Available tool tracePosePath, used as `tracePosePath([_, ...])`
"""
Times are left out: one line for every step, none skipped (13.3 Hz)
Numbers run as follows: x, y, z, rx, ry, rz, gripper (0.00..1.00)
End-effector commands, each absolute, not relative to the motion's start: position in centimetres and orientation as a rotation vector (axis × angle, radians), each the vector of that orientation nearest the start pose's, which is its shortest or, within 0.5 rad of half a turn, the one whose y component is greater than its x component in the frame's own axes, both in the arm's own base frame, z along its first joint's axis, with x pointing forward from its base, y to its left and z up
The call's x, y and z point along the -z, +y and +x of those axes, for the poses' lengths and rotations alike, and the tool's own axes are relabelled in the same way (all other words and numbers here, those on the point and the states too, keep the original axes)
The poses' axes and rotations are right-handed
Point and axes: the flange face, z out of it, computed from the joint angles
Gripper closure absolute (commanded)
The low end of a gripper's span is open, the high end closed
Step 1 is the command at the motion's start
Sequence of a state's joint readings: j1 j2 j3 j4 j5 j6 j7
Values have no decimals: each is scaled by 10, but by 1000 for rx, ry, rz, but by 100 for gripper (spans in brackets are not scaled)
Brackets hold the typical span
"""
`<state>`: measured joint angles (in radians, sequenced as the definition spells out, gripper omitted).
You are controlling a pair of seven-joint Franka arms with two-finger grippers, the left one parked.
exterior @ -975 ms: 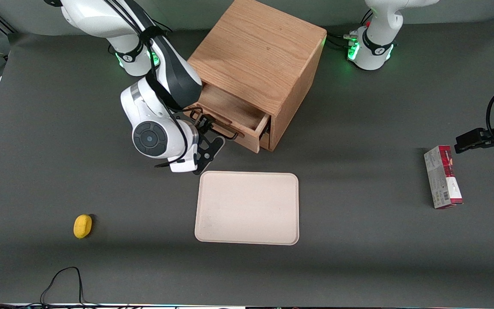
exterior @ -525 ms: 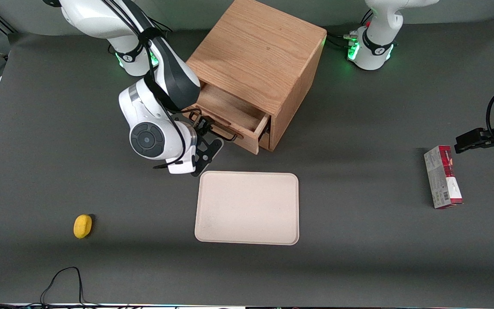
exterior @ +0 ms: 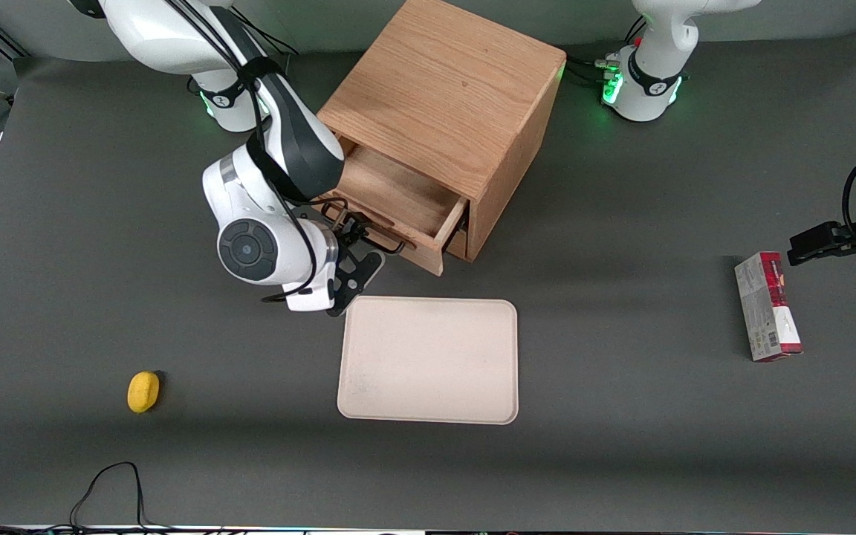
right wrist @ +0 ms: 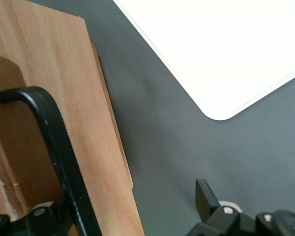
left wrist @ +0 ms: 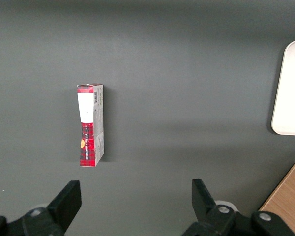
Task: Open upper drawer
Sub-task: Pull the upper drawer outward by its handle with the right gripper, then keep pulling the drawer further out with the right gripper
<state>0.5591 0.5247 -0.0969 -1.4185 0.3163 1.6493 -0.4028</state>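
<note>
The upper drawer (exterior: 397, 205) of the cabinet (exterior: 443, 96) stands pulled partway out, its shallow wooden tray showing, w/ nothing seen inside it. The gripper (exterior: 365, 239) sits right at the drawer's front, at its thin black handle (exterior: 376, 239). In the right wrist view the handle (right wrist: 56, 147) runs past one finger (the other finger (right wrist: 206, 195) stands well apart from it, over bare desk), so the fingers are apart, w/ the handle close against one of them; whether it actually touches I can't tell.

Around it: a pale tray (exterior: 429, 360) lies flat on the grey desk (exterior: 621, 416), nearer the front camera than the cabinet and just beside the gripper's wrist. Its rounded corner (right wrist: 226, 64) also shows in the right wrist view, close to the drawer front (right wrist: 59, 88). Nothing lies between the drawer front and the tray except the arm itself. A small yellow object (exterior: 143, 391) sits toward the working arm's end of the desk, well apart from the rest. A red-and-grey carton (exterior: 767, 306) lies flat toward the parked arm's end; in the left wrist view the carton (left wrist: 90, 125) shows a white panel and red tartan-like print (text too small to read). A black cable (exterior: 112, 487) loops at the desk's near edge. No legible brand or writing elsewhere.
</note>
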Motion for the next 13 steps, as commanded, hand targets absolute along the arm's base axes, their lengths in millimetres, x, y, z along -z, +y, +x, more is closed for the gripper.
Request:
tracePosePath([-381, 327, 601, -393, -1103, -2619, 0])
tracePosePath([-380, 325, 603, -392, -1099, -2620, 0])
tracePosePath([-382, 321, 607, -380, -1102, -2615, 0])
tracePosePath([-385, 321, 609, -367, -1107, -2614, 0])
tracePosePath([-384, 320, 611, -367, -1107, -2618, 0])
tracePosePath([-387, 316, 614, -354, -1097, -2621, 0])
tracePosePath([-389, 312, 618, -345, -1086, -2622, 0])
tracePosePath([-389, 308, 622, -339, -1076, -2624, 0])
tracePosePath([-392, 307, 626, -323, -1073, -2627, 0])
tracePosePath([-392, 307, 628, -319, -1074, -2630, 0])
tracePosePath([-393, 306, 629, -315, -1076, -2635, 0])
tracePosePath([-392, 303, 631, -312, -1073, -2638, 0])
tracePosePath([-392, 293, 636, -309, -1051, -2645, 0])
